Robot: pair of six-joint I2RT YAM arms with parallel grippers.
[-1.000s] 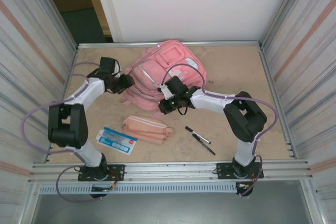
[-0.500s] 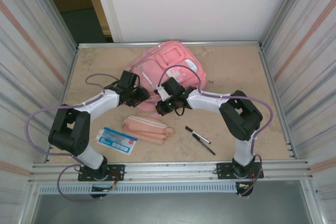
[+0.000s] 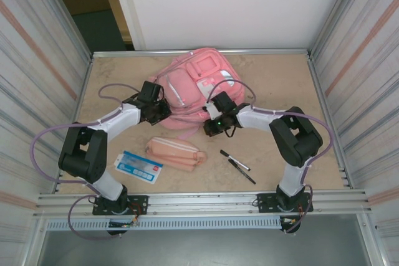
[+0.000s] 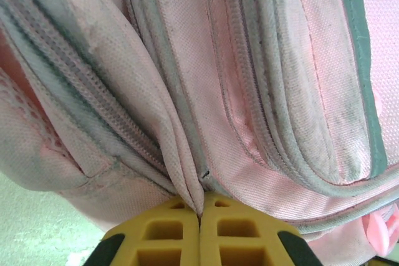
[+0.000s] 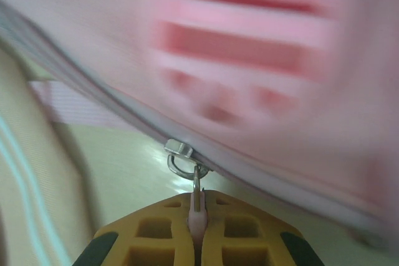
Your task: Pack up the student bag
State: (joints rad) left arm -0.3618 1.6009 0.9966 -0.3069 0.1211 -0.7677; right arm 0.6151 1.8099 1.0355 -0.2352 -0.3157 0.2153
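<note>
1. The left gripper [image 3: 161, 111] has shifted a little over the past second along the bag's left side; it now sits at the lower-left edge of the student bag [image 3: 193, 85], which lies upper centre in the overhead frame, at the far end of the table [image 3: 280, 91]; in the left wrist view its yellow pads [image 4: 163, 230] are pressed together on a fold of the bag's pink fabric, just beside a zip seam.
2. The right gripper [image 3: 215, 128] has slid rightward along the bag's near edge, from lower centre towards centre-right; in the right wrist view its pads [image 5: 156, 232] are clamped on the tab of a zipper pull [image 5: 184, 157], and the bag wall above is smeared with blur.
3. The bag's outline has changed with that pull; it now looks drawn out between the two grippers, and a white panel shows near its middle.
4. The likely reading: a zip is being run open while the left arm anchors the cloth, the first step of packing; whether any compartment gapes yet cannot be told.
5. The pencil pouch [image 3: 176, 152], a blue-and-white card [image 3: 138, 166] and two pens [image 3: 235, 161] lie unmoved across the lower centre of the overhead frame, apart from the bag; nothing appears packed so far.
</note>
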